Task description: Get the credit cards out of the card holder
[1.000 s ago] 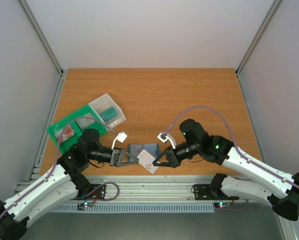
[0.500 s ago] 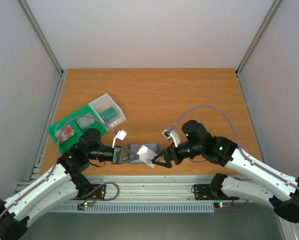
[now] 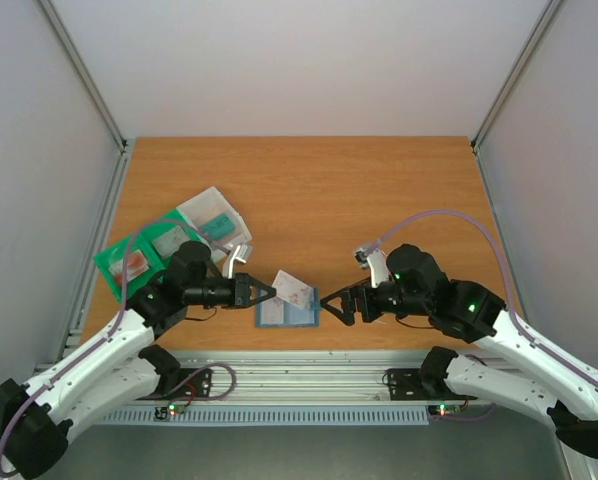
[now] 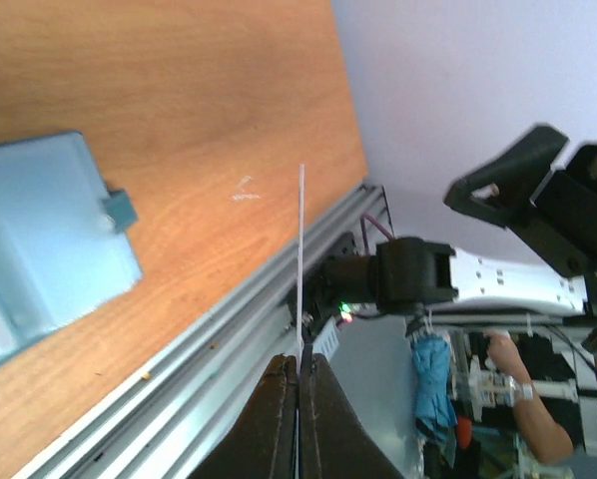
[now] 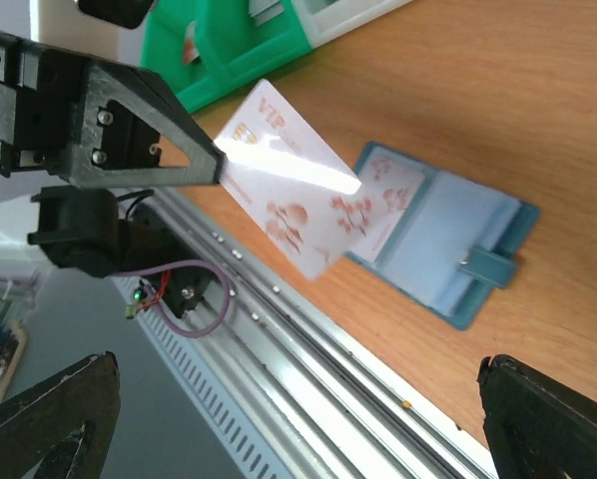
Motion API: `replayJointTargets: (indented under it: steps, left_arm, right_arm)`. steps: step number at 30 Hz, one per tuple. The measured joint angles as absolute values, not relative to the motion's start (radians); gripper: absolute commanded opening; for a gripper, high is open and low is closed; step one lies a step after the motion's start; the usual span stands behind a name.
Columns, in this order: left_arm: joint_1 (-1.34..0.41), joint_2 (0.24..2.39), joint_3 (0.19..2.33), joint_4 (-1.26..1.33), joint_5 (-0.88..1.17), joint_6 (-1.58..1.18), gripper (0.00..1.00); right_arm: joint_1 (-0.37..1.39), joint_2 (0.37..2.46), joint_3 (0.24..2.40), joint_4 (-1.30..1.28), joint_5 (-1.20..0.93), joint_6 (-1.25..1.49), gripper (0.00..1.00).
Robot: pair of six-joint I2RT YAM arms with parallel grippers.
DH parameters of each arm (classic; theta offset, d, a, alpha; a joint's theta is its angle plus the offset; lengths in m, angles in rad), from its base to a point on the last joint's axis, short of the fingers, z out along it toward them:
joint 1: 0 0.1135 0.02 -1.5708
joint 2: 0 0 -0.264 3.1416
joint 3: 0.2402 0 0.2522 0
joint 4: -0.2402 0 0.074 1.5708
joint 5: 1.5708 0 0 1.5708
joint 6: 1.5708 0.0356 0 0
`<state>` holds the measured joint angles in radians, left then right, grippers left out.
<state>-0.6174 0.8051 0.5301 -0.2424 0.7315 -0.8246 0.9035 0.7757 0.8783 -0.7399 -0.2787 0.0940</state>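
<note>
Now left fingers (image 3: 260,291) pinch one whitish card (image 3: 294,289) above the card holder (image 3: 287,316); right fingers (image 5: 553,419) wide. Next: deposit; another apparently remains inside.

A whitish card (image 3: 293,288) with pink blossoms is raised and tilted just above the slate-blue card holder (image 3: 287,314), which lies open and flat at 6 o'clock on the tabletop (image 3: 379,190).

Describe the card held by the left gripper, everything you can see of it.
The card is a thin, glossy whitish plastic rectangle with gold "VIP" lettering and reddish flower-like prints. The left gripper is shut on one end, holding it tilted in the air above the open blue holder, clear of it. In the left wrist view it shows edge-on as a thin white line. The open right gripper is apart from it.
</note>
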Motion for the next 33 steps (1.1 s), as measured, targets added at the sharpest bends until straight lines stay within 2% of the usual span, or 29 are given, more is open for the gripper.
replayJointTargets:
  steps: [11, 25, 33]
  left_arm:
    - [-0.387, 0.831, 0.583, -0.332, 0.686, -0.791, 0.0]
    - [0.112, 0.918, 0.675, -0.575, 0.689, -0.651, 0.01]
    - [0.217, 0.966, 0.716, -0.637, 0.589, -0.62, 0.0]
  right_arm:
    - [0.904, 0.653, 0.878, -0.802, -0.129, 0.142, 0.98]
    - [0.904, 0.64, 0.855, -0.812, -0.113, 0.179, 0.98]
    - [0.904, 0.651, 0.839, -0.804, -0.125, 0.182, 0.99]
